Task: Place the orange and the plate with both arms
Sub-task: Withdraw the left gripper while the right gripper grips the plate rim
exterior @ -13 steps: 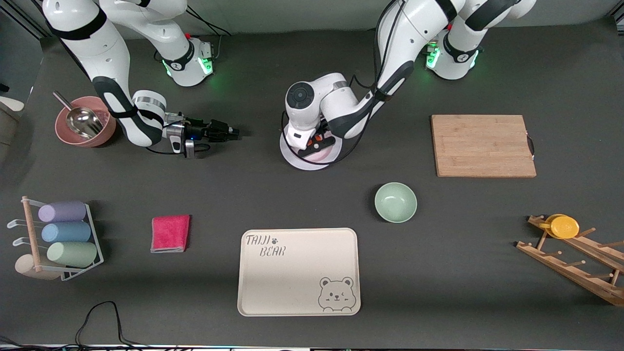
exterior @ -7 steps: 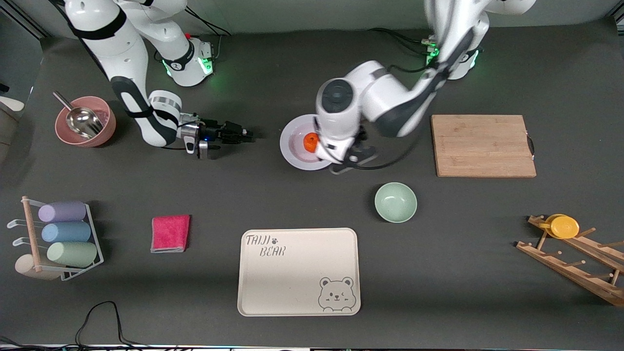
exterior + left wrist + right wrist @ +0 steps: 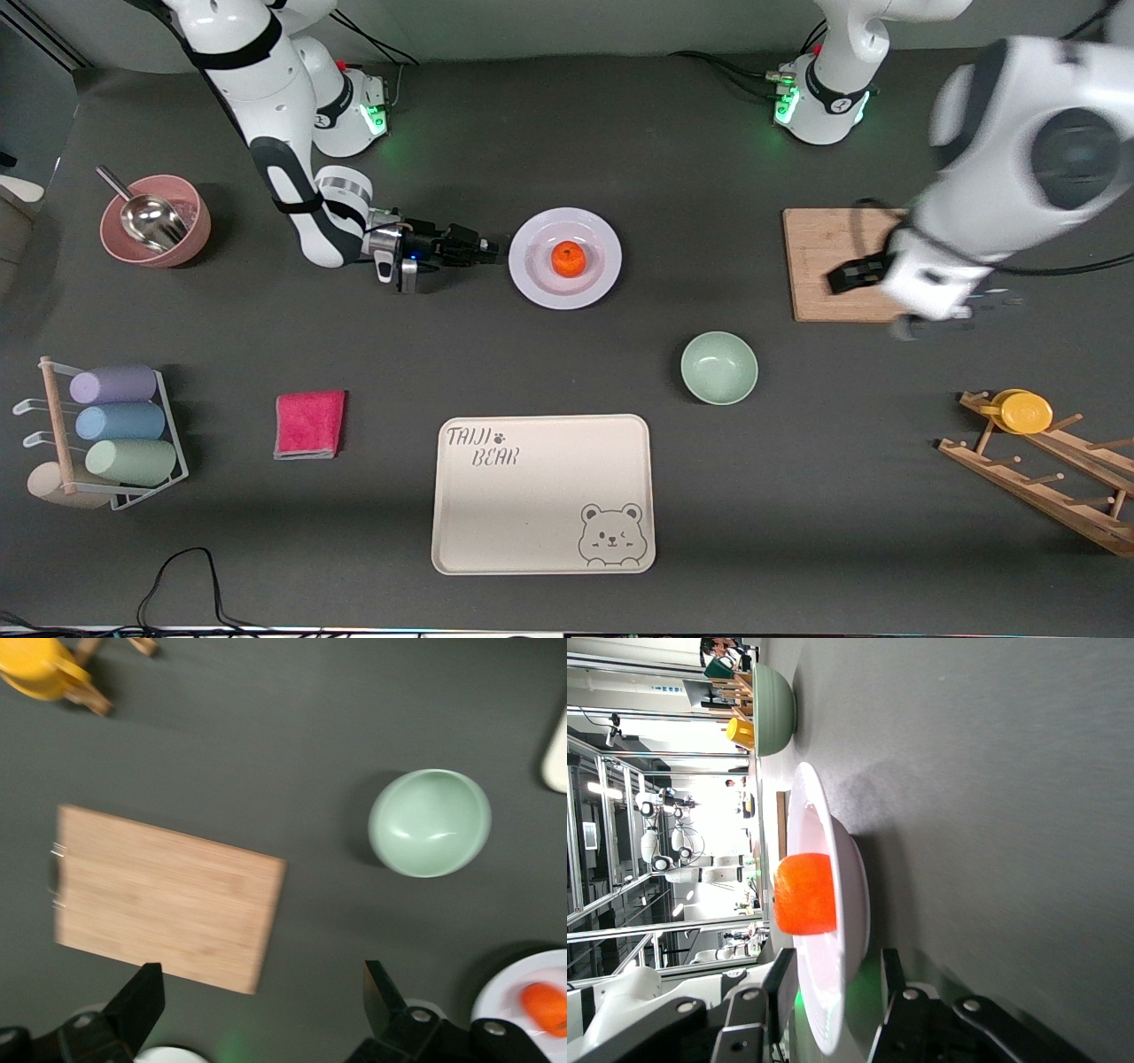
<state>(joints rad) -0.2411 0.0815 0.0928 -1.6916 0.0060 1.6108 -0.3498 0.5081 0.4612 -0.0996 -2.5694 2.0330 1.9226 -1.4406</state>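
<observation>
The orange sits in the middle of the white plate, which lies flat on the table between the two arms. My right gripper is low at the plate's rim on the right arm's side. It is open, with one jaw above the rim and one below. In the right wrist view the plate and orange lie just ahead of that gripper. My left gripper is raised over the wooden cutting board, open and empty. The left wrist view shows the plate and orange at its edge.
A pale green bowl stands nearer the camera than the plate. A beige bear tray lies at the front. A pink cloth, a cup rack, a pink bowl with a scoop and a wooden rack with a yellow mug stand around.
My left gripper has let go of the orange on the plate, risen and swung over the cutting board. My right gripper has moved up to the plate's rim.
</observation>
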